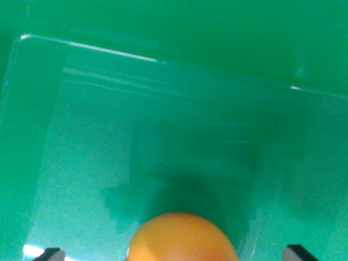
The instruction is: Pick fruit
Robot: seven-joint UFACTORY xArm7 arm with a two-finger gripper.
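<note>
An orange fruit [182, 238] sits at the bottom middle of the wrist view, only its rounded top showing; the rest is cut off by the lower edge of the picture. It is smooth and evenly coloured, and it lies over the pale green floor of a green bin [163, 60], with a dark shadow on the floor just beyond it.

The floor of the bin stretches away from the fruit toward the top of the view, bare and glossy. A bright rim line runs across the top, from the upper left corner slanting down toward the right, and a wall rises along the wrist view's left. Beyond the rim the surface is a deeper green and blurred; whether that is a worktop or another wall cannot be told. Inside the bin there is open room on both sides of the fruit and ahead of it.

The gripper [176, 253] shows only as two dark tips at the bottom corners, one at the wrist view's left, one at the right. The jaws stand wide apart, with the fruit between them and clear space on each side. Neither tip touches the fruit in what can be seen.
</note>
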